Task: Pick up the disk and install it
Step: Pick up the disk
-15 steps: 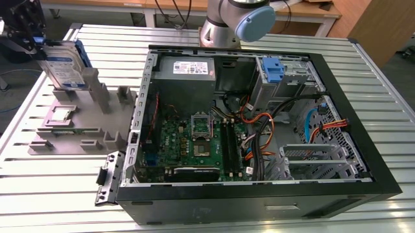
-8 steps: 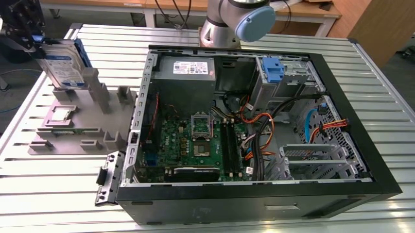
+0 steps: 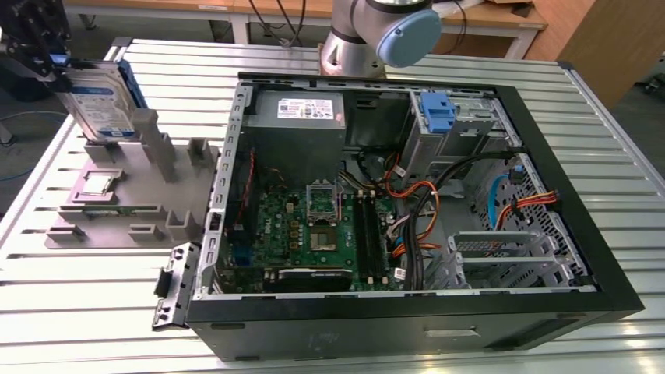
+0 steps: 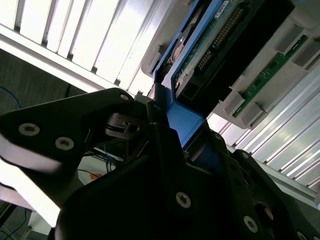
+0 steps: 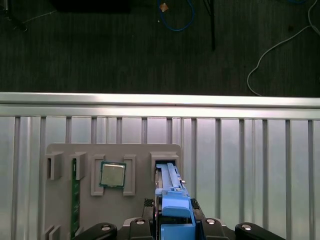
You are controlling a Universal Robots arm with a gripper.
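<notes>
The disk [image 3: 99, 97], silver with a white-and-blue label and blue side rails, stands on edge at the exterior view's far left. Its lower edge sits at a slot of the grey holder plate [image 3: 114, 226]. My gripper [image 3: 40, 58] is at the disk's upper end and shut on it. In the first wrist view the blue rail [image 5: 172, 197] runs out from between the black fingers [image 5: 141, 223], over the holder's slot [image 5: 165, 162]. In the second wrist view the disk's circuit-board side [image 4: 210, 45] and blue rail [image 4: 182, 122] show beyond the fingers [image 4: 120, 125].
The open computer case [image 3: 613, 300] lies on the slatted metal table, with its motherboard [image 3: 311, 226], grey power supply [image 3: 307, 109] and a drive bay with a blue bracket [image 3: 438, 113]. A square CPU chip [image 5: 113, 174] and a green memory stick [image 5: 75, 195] rest in the holder. The arm's base [image 3: 364, 39] stands behind the case.
</notes>
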